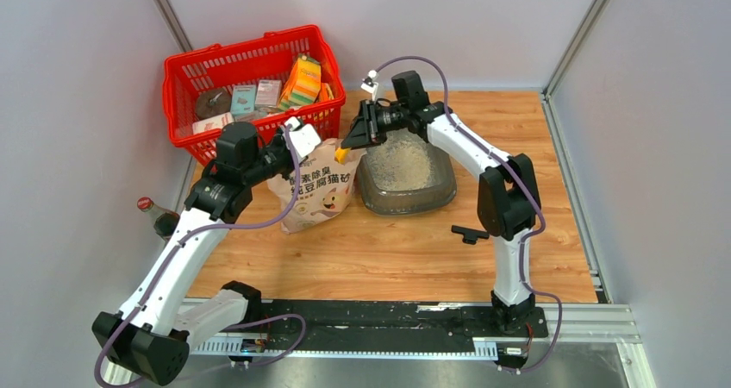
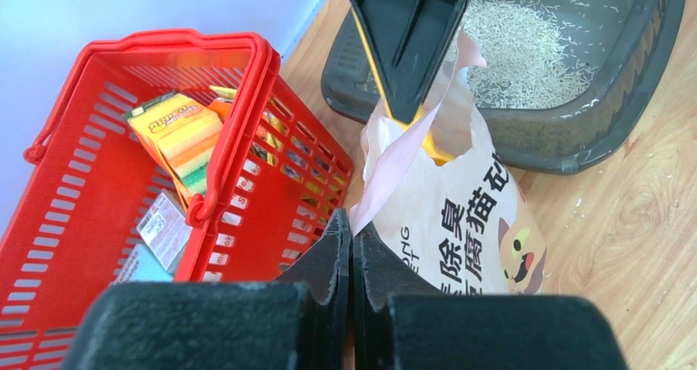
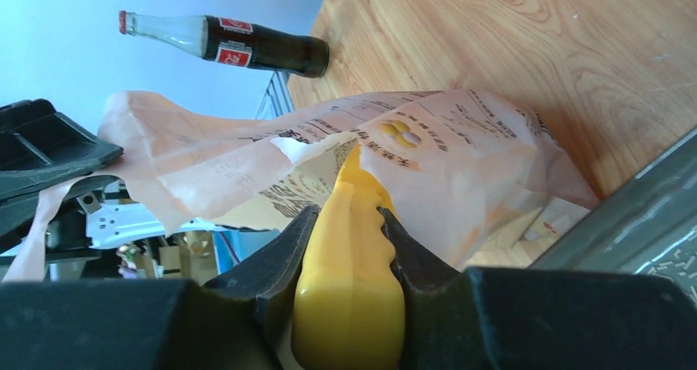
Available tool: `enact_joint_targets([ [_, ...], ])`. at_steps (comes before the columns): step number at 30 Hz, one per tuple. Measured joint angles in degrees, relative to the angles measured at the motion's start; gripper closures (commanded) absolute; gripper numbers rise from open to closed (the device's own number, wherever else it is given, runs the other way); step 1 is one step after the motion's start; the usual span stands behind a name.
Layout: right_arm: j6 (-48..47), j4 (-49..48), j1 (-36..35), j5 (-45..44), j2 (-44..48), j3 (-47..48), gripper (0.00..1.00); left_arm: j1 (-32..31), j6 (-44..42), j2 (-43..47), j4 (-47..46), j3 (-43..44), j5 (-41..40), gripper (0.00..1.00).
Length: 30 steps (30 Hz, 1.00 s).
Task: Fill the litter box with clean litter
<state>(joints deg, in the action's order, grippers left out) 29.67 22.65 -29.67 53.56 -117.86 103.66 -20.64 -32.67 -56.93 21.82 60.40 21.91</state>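
Left pincer (image 2: 352,232) clenched on paper litter bag (image 2: 460,222) lip, I judge to hold mouth open. Right pincer (image 3: 347,215) grasping yellow scoop (image 3: 349,304), blade inside bag for loading. Litter box (image 1: 444,197) at bag's 3 o'clock; clean litter (image 1: 401,164) partly covers its floor.

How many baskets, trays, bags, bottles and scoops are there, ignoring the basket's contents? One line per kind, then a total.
Baskets: 1 (red basket)
Trays: 1 (litter box)
Bags: 1 (paper bag)
Bottles: 1 (glass bottle)
Scoops: 1 (yellow scoop)
Total: 5
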Motion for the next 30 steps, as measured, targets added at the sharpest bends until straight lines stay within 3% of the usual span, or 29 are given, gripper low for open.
enact_joint_targets([
  [14, 12.6, -10.6, 7.4, 8.7, 0.5, -6.8, 1.0, 0.0, -1.8, -1.1, 2.0, 1.6, 0.0, 1.0],
  [30, 17.4, -14.5, 11.7, 10.6, 2.9, -8.8, 1.0, 0.0, -3.6, -3.9, 3.7, 4.3, 0.3, 1.0],
])
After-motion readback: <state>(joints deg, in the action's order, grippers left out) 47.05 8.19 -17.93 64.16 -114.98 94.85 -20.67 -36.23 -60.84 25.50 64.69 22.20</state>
